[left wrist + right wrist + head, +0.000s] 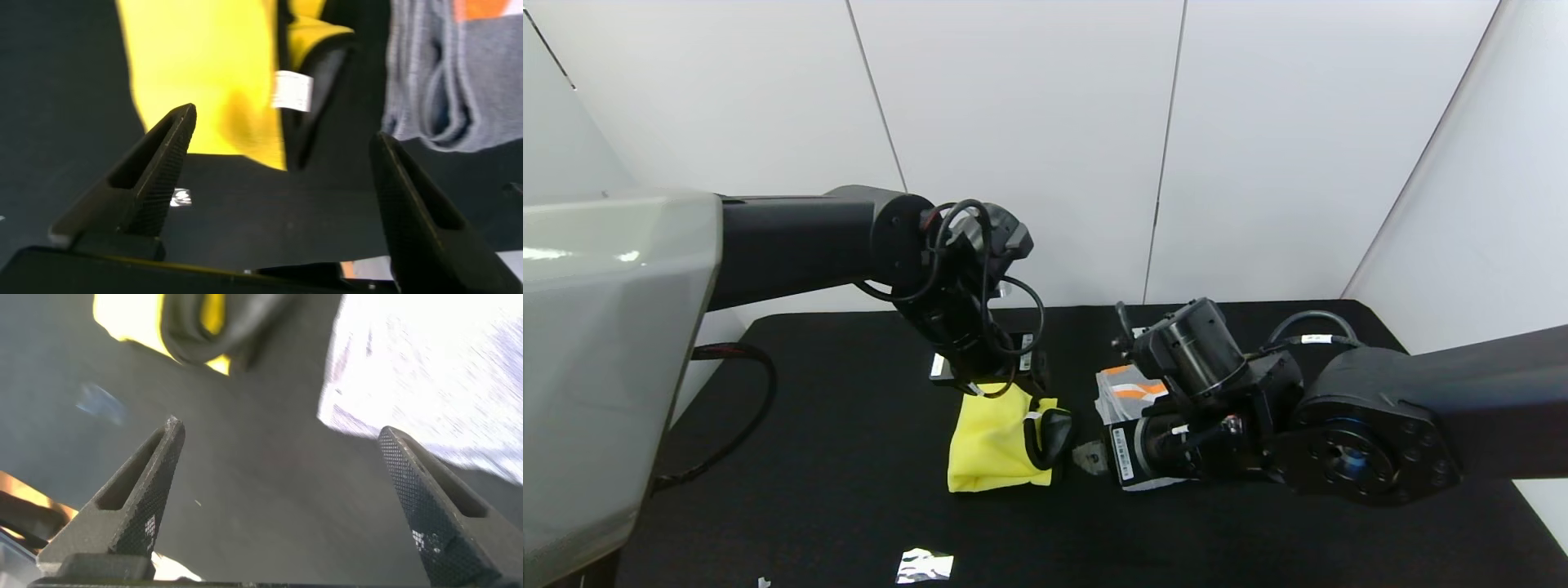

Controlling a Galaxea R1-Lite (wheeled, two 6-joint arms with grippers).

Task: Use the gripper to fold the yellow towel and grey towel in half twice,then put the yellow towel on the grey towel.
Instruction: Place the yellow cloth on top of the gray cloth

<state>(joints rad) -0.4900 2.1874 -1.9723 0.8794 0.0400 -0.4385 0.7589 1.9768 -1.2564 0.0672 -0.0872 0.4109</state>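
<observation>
The yellow towel (990,445) lies folded on the black table, with a curl of its black trim (1050,433) and a small white tag (292,90) at its right side. My left gripper (286,122) hangs open just above the towel's far edge, holding nothing. The grey towel (1125,390), with orange and white stripes, lies folded to the right, mostly hidden under my right arm. My right gripper (278,433) is open and empty, low over the bare table between the two towels. The grey towel (458,82) also shows in the left wrist view.
A crumpled foil scrap (923,565) lies near the table's front edge. A black cable (743,384) loops off the left side. White wall panels (1029,122) stand close behind the black table (833,457).
</observation>
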